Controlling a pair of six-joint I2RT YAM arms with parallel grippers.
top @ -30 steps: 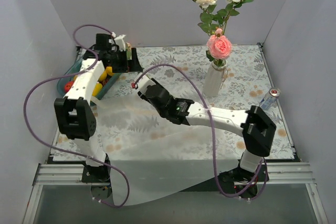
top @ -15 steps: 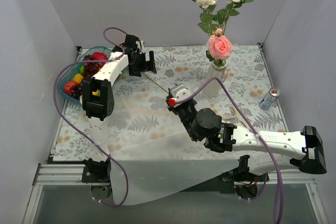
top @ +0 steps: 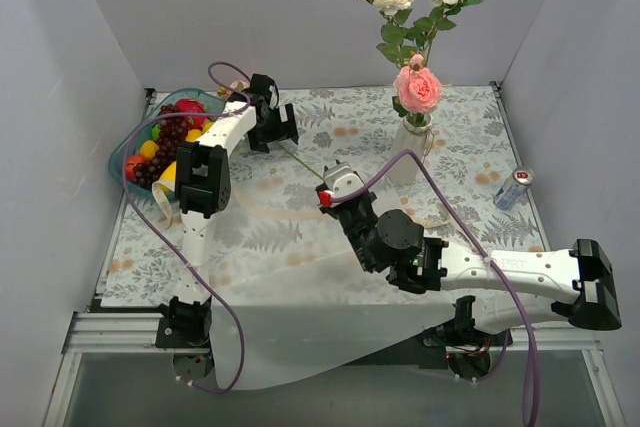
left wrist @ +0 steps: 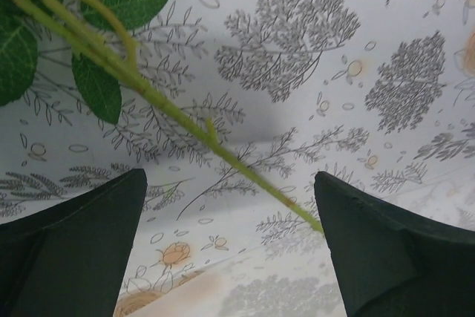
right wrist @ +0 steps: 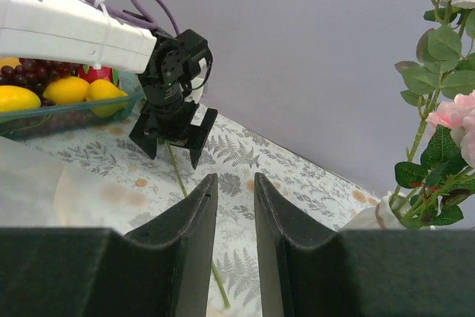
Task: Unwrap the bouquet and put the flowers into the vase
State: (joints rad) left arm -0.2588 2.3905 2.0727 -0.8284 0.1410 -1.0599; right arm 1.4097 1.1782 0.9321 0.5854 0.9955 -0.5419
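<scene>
1. The left hand [left wrist: 228,174] hangs wide open and empty over one loose stem [left wrist: 223,155] on the desk [top: 470,147].
2. In its wrist view, the stem runs from 10 to 4 o'clock, leaves at 10.
3. The right hand [right wrist: 234,177], jaws narrowed and clamping nothing, waits by the bare end.
4. From above, the vase [top: 408,152], holding flowers [top: 418,87], stands at its 2 o'clock.

One vase [top: 408,152], one can [top: 512,188] (silver)

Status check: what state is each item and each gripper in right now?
Vase, upright, holding roses.
Loose stem, lying flat on the cloth.
Wrapping paper, unwrapped, spread flat.
Left gripper, jaws wide open over the stem.
Right gripper, jaws narrowly apart, empty.
Can, standing.
</scene>
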